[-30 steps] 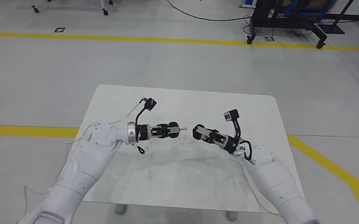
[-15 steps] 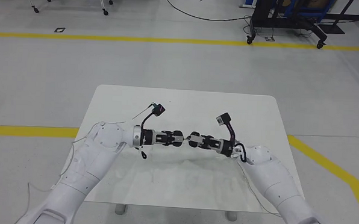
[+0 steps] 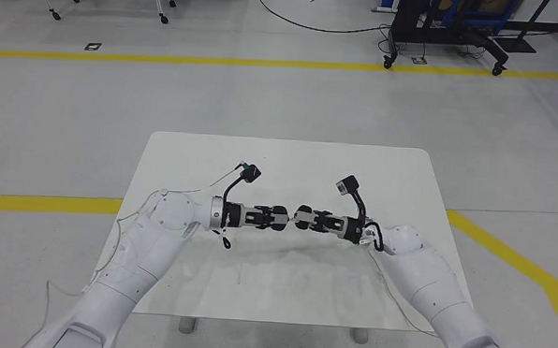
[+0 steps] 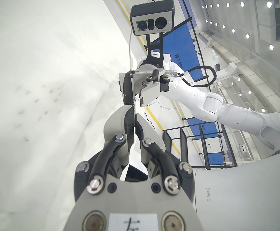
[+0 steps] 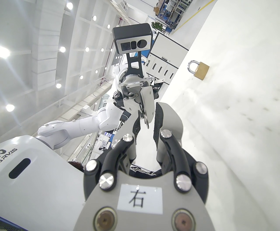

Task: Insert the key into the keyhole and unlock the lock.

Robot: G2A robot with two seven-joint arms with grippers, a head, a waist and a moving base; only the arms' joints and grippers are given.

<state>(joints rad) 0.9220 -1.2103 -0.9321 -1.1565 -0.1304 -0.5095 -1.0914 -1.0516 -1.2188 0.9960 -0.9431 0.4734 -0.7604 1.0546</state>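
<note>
Above the middle of the white table (image 3: pixel 354 168) my two grippers meet tip to tip. My left gripper (image 3: pixel 284 216) is shut on a small silver key (image 5: pixel 146 121), seen edge-on as a thin sliver (image 4: pixel 135 106) between its pads in the left wrist view. My right gripper (image 5: pixel 146 117) is open, with one finger on either side of the key's round head. From the left wrist view the right gripper (image 4: pixel 136 96) faces me at close range. A brass padlock (image 5: pixel 200 70) with a silver shackle lies flat on the table, well apart from both grippers.
The tabletop around the arms is bare white with faint marks (image 4: pixel 37 102). Beyond the table, the floor carries yellow lines (image 3: pixel 265 63), and wheeled stands (image 3: pixel 444 31) sit far back.
Both arms have swung inward from about a second ago. The gap between the grippers has closed, and they now meet over the table's middle with the key between the right fingers.
</note>
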